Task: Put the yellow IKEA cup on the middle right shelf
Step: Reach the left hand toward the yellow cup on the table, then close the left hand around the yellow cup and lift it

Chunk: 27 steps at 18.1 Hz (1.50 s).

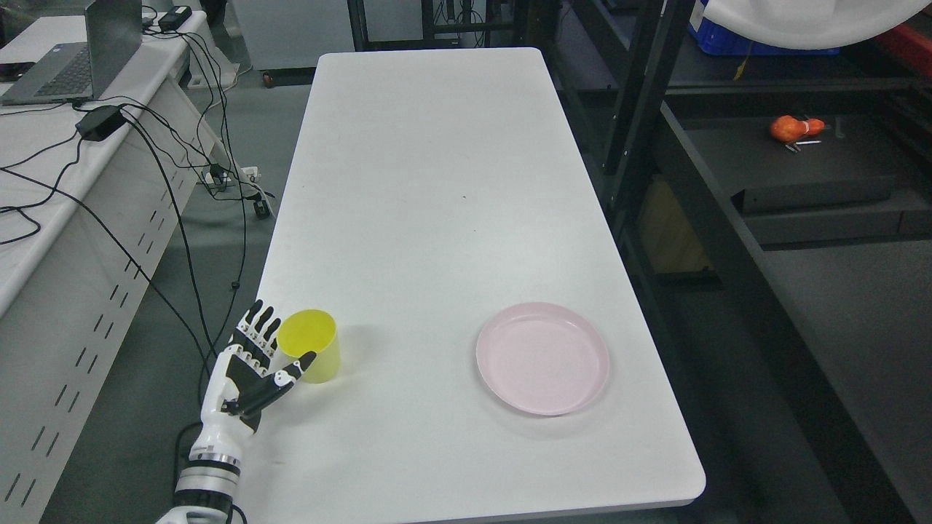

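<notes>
Yellow cup [310, 354] upright near the white surface's [429, 182] front left edge, left robot hand [255, 360] just beside it, fingers spread, gripping nothing, pink plate [542, 358] well apart to the right.

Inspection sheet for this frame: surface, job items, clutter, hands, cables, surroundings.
Surface: white table, mostly bare.
Job's things: yellow cup upright near the table's front left edge; dark shelf unit to the right.
Clutter: pink plate, empty; orange object on a shelf.
Hands: left hand open beside the cup, not gripping; right not in view.
Cables: black cables hang off the left desk.
Surroundings: laptop on that desk.
</notes>
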Tool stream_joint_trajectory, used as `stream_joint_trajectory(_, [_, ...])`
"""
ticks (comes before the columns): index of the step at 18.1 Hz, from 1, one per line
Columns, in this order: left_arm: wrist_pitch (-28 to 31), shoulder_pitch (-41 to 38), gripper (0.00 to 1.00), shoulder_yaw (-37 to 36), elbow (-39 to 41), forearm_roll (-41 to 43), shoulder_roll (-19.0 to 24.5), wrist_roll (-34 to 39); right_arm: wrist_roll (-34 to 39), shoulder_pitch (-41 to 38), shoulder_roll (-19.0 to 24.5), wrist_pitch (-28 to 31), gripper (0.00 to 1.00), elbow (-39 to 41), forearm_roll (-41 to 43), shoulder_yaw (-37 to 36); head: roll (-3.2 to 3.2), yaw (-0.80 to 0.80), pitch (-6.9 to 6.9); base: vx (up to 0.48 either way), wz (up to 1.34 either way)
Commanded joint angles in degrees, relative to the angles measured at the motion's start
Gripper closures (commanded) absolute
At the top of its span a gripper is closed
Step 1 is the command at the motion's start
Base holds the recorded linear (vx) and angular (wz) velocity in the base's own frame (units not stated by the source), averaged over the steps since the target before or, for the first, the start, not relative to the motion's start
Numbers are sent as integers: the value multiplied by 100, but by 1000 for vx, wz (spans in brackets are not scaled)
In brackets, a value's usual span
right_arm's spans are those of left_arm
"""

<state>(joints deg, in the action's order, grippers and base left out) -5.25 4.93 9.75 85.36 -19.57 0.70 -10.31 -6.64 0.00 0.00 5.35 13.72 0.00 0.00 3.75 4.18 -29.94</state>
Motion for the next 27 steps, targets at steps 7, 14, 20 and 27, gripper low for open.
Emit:
stream_joint_trajectory(7, [15,333,1,-403,-661,120,140,-366,-4,-79,-100,1,1,-1,141,97,0,0,0,7,-3])
stream_joint_trajectory(14, [270,377,6,-571,-731,278,272,-603,-4,-79,-100,1,1,-1,141,97,0,0,0,0,0])
stream_joint_trajectory(20, [199,333,64,-81,-722,138,106,-709,-4,-79,-100,1,1,-1,141,97,0,0,0,0,0])
stream_joint_trajectory(27, [208,290,98,457,216,-898,30,-709,-4,-79,-100,1,1,-1,141,97,0,0,0,-1,-4])
